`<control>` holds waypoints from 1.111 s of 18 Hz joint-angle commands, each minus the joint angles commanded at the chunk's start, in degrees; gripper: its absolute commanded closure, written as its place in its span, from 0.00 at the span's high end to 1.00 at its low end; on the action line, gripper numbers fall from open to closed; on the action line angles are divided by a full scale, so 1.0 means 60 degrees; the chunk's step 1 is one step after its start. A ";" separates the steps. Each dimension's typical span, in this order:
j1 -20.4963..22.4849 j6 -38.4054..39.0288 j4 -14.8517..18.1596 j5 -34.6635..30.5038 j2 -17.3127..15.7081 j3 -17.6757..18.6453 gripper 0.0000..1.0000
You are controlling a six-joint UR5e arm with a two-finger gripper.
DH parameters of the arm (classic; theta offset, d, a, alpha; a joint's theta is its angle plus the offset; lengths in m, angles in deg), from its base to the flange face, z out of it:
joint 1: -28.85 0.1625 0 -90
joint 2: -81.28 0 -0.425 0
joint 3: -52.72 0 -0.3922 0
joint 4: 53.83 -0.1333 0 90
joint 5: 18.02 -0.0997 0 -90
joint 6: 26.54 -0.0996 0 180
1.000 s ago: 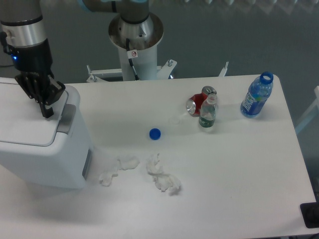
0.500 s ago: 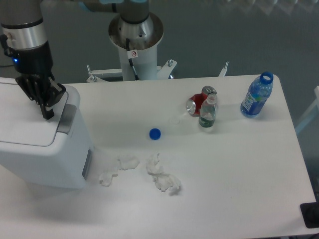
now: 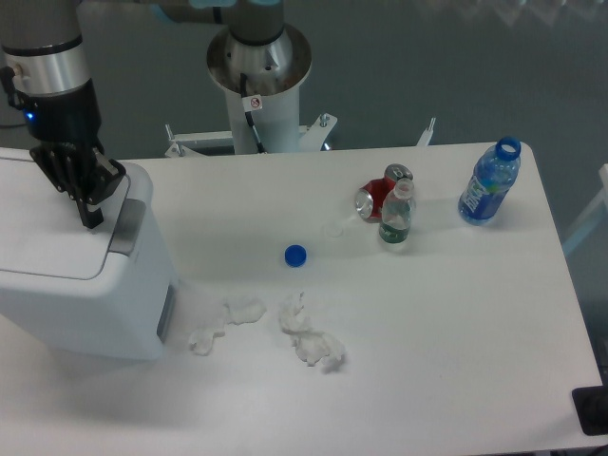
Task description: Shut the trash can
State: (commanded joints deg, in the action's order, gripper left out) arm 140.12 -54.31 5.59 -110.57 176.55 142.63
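1. Carrying everything here, the white bench [image 3: 427, 361] fills most of the view, with the arm's base pedestal [image 3: 258, 71] mounted behind it.
2. The trash can [image 3: 81, 285] sits at the bench's left end. Its flat lid [image 3: 43, 237] looks level with the rim, so the closing step seems at or near its finish; whether the lid has latched I cannot tell.
3. The gripper [image 3: 88, 211] points down at the lid's right edge, just beside the grey strip [image 3: 126, 223]. Its fingers sit close together with nothing between them, tip at or touching the lid.
4. Next, I judge, comes a firm downward push if any gap remains, then a straight lift clear of the lid.
5. A blue bottle [image 3: 490, 182] stands capped at the far right.
6. A small clear bottle [image 3: 396, 216] stands beside a red can [image 3: 377, 197] lying on its side.
7. Crumpled tissue [image 3: 309, 332] lies near the trash can's foot.
8. A blue cap [image 3: 295, 255] rests mid-bench.
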 joint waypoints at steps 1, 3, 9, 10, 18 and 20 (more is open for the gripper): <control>0.0014 0.0014 0.0000 0.0000 0.0000 0.0000 0.00; 0.0015 0.0000 0.0000 0.0000 0.0015 0.0000 0.00; 0.0073 0.0000 -0.0015 0.0044 -0.0029 -0.0058 0.01; 0.0088 0.0000 -0.0015 0.0131 -0.0058 -0.0117 0.16; 0.1097 -0.0235 -0.0015 0.0761 -0.0249 -0.0322 1.00; 0.1637 -0.0249 -0.0029 0.1024 -0.0234 -0.0366 1.00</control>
State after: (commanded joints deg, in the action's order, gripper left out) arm 149.94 -55.81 5.41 -104.43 175.15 140.43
